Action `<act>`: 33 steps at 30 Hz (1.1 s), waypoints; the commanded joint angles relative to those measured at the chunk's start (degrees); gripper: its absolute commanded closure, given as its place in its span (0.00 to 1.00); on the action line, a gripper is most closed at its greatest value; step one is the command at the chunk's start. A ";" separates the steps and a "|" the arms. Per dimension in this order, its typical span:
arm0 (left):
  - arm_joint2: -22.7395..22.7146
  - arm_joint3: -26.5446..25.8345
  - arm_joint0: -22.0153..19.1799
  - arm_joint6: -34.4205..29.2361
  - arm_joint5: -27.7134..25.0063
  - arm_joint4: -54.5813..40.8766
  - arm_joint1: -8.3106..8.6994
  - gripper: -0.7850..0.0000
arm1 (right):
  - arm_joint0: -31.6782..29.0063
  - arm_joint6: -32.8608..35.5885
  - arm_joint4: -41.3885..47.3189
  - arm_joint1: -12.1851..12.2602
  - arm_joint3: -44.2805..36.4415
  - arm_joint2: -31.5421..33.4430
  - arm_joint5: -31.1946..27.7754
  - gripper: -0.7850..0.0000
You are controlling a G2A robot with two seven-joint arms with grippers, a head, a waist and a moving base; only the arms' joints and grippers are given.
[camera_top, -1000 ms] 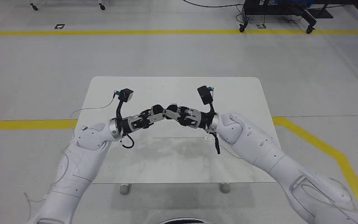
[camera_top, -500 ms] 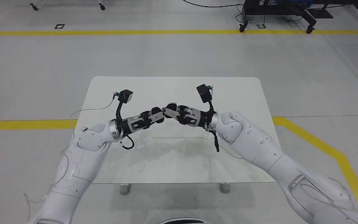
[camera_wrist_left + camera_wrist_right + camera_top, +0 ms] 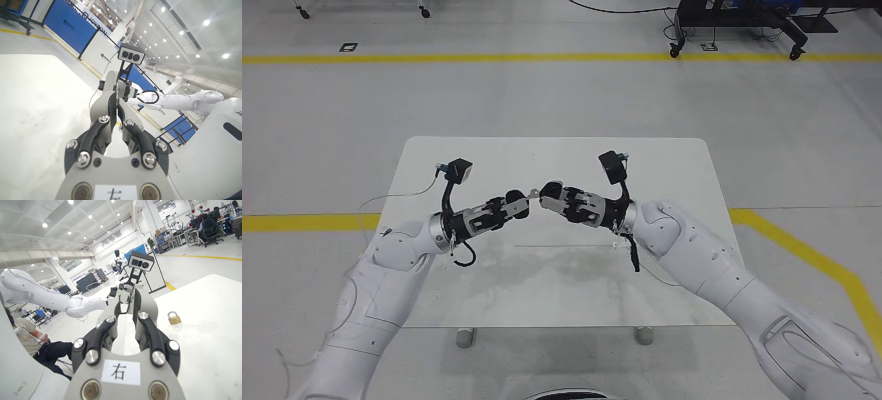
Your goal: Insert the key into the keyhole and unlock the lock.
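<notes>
Pale workshop floor (image 3: 542, 100) with yellow lines (image 3: 542, 58) runs round a white counter (image 3: 662, 160) with rounded corners, and both arms are stretched over it. Seen from above, the left arm comes in from about 8 o'clock and the right arm from about 4 o'clock. Their tips meet just toward 11 o'clock of the counter's middle. The left pincer (image 3: 522, 201) points toward 2 o'clock and the right pincer (image 3: 546, 190) toward 9 o'clock, so the two stand nose to nose, held up off the surface. Between the tips sits a small pale speck (image 3: 533, 192), too small for me to say what it is.

From its own wrist, the left pincer's ribbed fingers (image 3: 112, 108) are drawn together with no more than a slit between the pads. I cannot tell whether anything thin is nipped there. The right pincer's fingers (image 3: 137, 302) stand part-way apart, with a clear gap down their length. A thin dark piece (image 3: 123, 313) crosses that gap, and I cannot tell what it is or whether the pads grip it.

The padlock (image 3: 174, 318) lies on the counter near the right pincer but apart from it, touched by neither arm. Its body is brass, and its silver shackle looks closed.
</notes>
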 commanded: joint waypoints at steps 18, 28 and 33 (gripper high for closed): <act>0.91 -2.35 0.62 -5.16 4.14 2.21 1.31 1.00 | 0.21 9.89 3.33 1.01 0.31 0.05 0.01 0.71; 1.93 -2.11 0.00 -4.14 3.74 4.73 1.45 1.00 | 1.63 12.78 5.86 -0.29 2.27 -1.24 0.01 0.96; 2.13 -2.13 -0.06 -3.33 3.64 4.94 1.55 1.00 | 1.97 13.97 6.77 -0.86 3.23 -1.67 0.01 1.00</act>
